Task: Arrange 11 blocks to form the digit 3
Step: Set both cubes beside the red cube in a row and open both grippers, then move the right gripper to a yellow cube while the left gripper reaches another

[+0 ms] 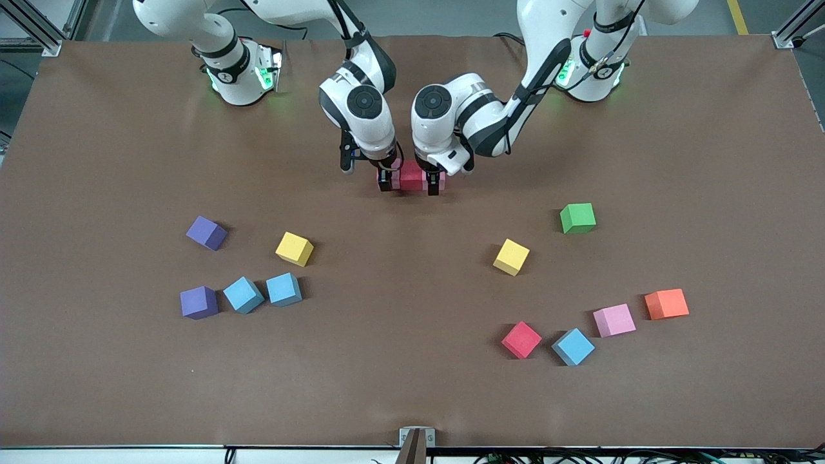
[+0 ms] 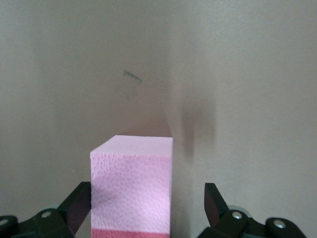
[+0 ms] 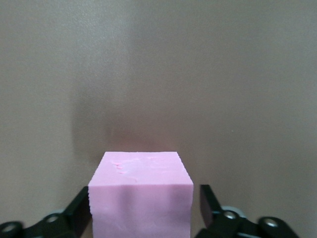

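Front view: the brown counter (image 1: 412,399) carries a short row of matte foam cubes at its middle, farther from the camera than every loose cube. A red foam cube (image 1: 411,175) is the row's middle, and pink foam shows at both of its ends. The right hand (image 1: 385,180) is down over the pink end toward the right arm's end of the counter. The left hand (image 1: 433,183) is down over the other pink end.

Ten task-coloured cubes lie loose and apart from the row. Toward the right arm's end are two purple cubes (image 1: 206,232) (image 1: 198,302), a yellow cube (image 1: 294,249) and two light blue cubes (image 1: 243,294) (image 1: 283,289) just beside each other. Toward the left arm's end are a second yellow cube (image 1: 511,256), a green cube (image 1: 577,218), a second red cube (image 1: 521,339), a third light blue cube (image 1: 573,346) and a loose pink cube (image 1: 614,320). An orange cube (image 1: 666,303) lies near the loose pink one.

Left wrist view: the left hand (image 2: 147,198) straddles a pink foam cube (image 2: 132,188) that stands on the counter, and a strip of red shows against it. Its jaws are spread. One black finger (image 2: 213,203) stands clear of the cube, so nothing is gripped.

Right wrist view: the right hand (image 3: 143,198) is spread around a pink cube (image 3: 141,198) on the counter. A narrow gap shows beside one finger (image 3: 208,203), and the cube is not clamped.
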`<act>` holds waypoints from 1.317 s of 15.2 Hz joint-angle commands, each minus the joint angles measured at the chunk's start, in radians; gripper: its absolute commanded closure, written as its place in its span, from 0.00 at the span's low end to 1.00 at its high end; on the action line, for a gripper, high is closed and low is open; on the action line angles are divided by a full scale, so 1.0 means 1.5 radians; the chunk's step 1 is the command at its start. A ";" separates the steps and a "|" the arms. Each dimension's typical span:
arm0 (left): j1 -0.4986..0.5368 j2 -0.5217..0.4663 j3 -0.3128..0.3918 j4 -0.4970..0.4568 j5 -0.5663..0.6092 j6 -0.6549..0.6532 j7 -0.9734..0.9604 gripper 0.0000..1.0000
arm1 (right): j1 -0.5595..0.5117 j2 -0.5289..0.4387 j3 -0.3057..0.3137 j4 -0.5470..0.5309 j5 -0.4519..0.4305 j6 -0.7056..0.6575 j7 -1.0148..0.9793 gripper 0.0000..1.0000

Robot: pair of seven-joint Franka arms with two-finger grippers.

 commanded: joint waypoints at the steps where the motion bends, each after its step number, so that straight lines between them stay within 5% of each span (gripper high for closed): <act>1: 0.004 -0.016 -0.001 0.028 -0.004 -0.050 0.009 0.00 | 0.004 -0.014 -0.005 0.018 0.004 -0.030 0.009 0.00; 11: 0.034 -0.016 0.007 0.142 -0.004 -0.163 0.087 0.00 | -0.057 -0.133 -0.005 0.021 -0.005 -0.139 -0.043 0.00; 20: 0.179 -0.014 0.008 0.200 -0.003 -0.187 0.370 0.00 | -0.266 -0.148 -0.006 0.132 -0.006 -0.331 -0.525 0.00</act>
